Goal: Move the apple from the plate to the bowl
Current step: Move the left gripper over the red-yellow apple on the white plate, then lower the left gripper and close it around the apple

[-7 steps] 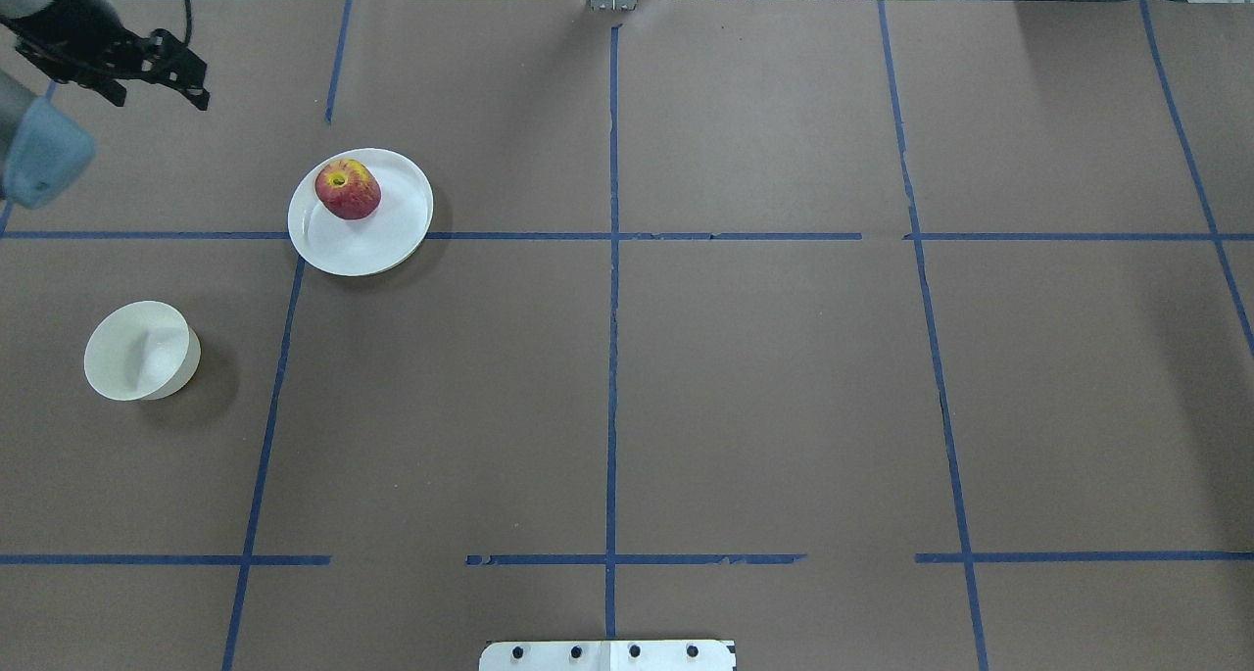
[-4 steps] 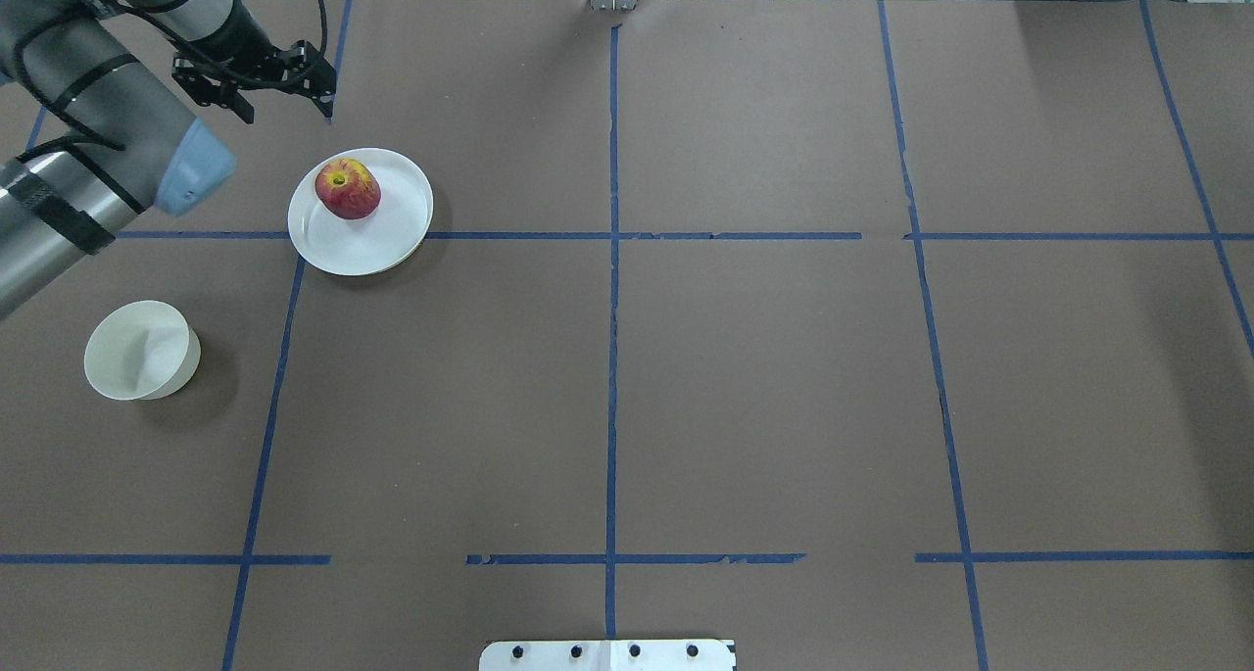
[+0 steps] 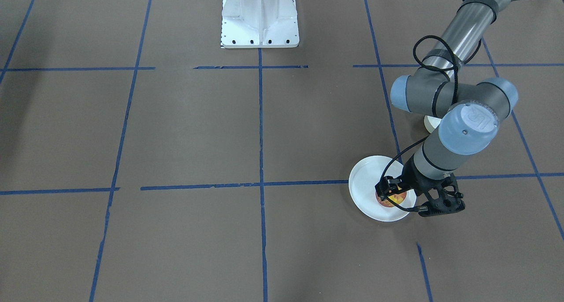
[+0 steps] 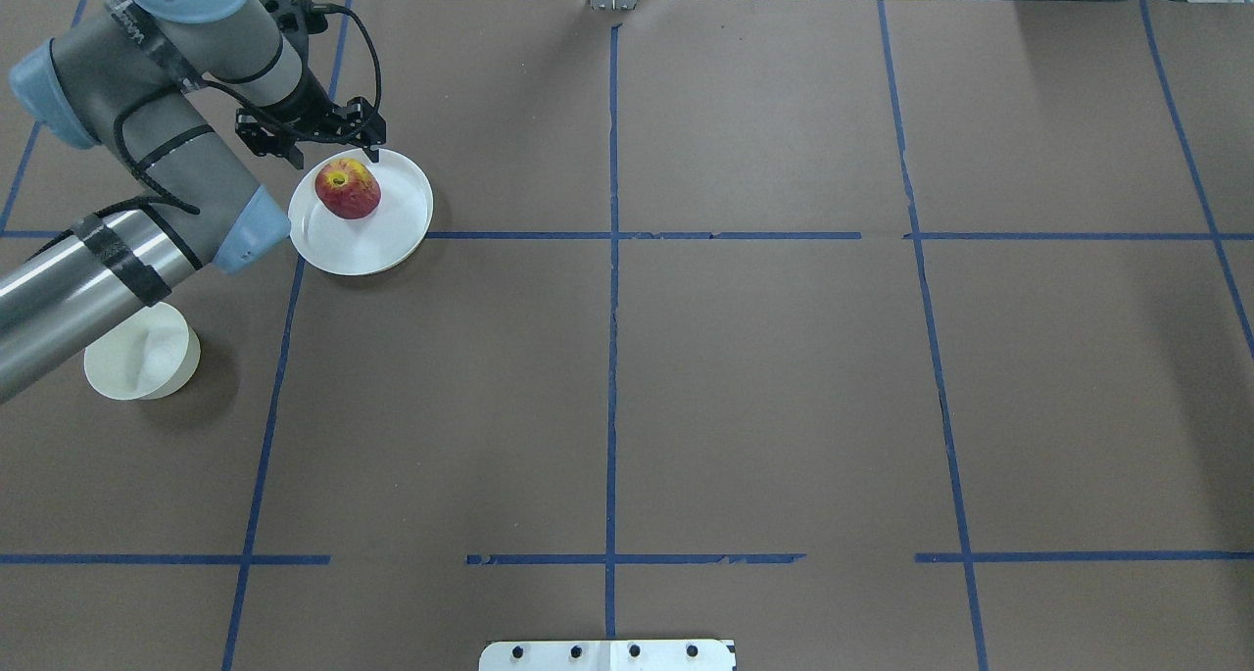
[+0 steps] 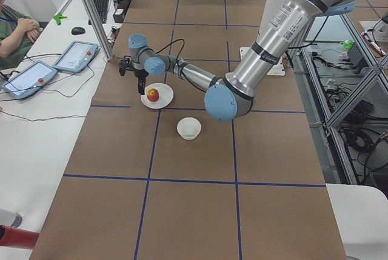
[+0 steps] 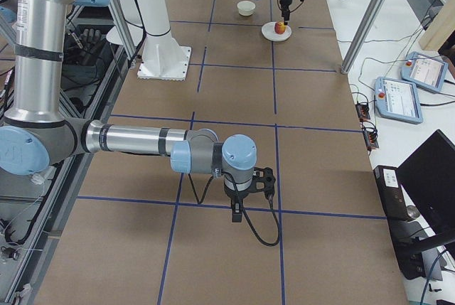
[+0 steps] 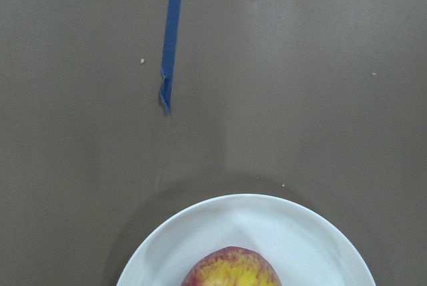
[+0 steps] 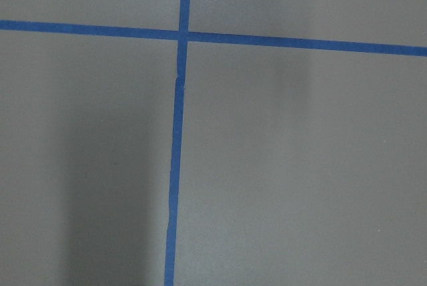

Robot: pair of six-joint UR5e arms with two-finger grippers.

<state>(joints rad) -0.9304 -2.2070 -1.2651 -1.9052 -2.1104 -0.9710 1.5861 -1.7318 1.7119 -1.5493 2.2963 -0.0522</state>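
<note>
While the apple (image 4: 348,191) sits on the plate (image 4: 377,250), off-centre toward its 11 o'clock in the overhead view, my left gripper (image 4: 335,153) hangs spread wide at the apple's 12 o'clock edge, grasping nothing. I judge the jaws are apart so they can straddle the fruit on the descent. The bowl (image 4: 147,362) waits near the plate's 8 o'clock (partly hidden by my left arm (image 4: 98,269)). My right gripper (image 6: 247,195) is parked low over the table (image 4: 745,377), well apart; spread or clenched, I cannot tell.
</note>
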